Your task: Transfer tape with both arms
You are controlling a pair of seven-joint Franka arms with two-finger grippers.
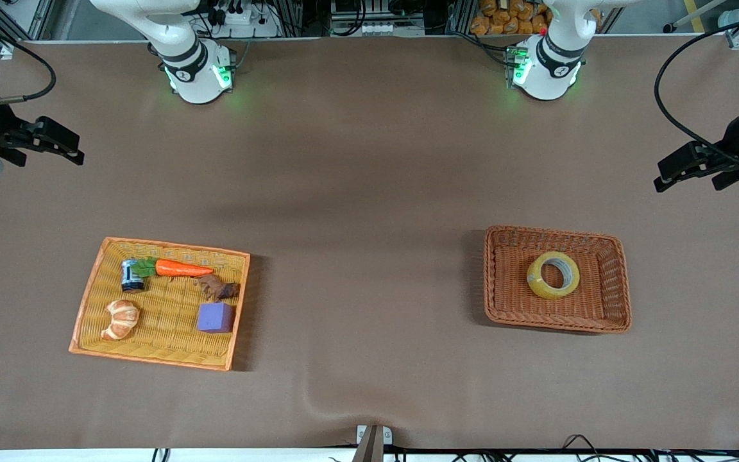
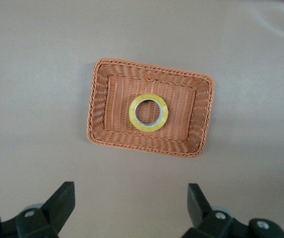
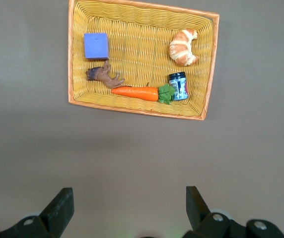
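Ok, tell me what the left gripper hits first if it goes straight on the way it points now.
Probably bare table. The left gripper, open, points down at the cloth just short of the brown basket holding the tape. Depth is unclear, so it might reach the basket's rim instead.

Tape in basket toward left arm's end of counter. Tray toward right arm's end holds jar touching carrot, figurine, cube, croissant. Basket, tray well apart. Left hand, right hand over counter's ends.
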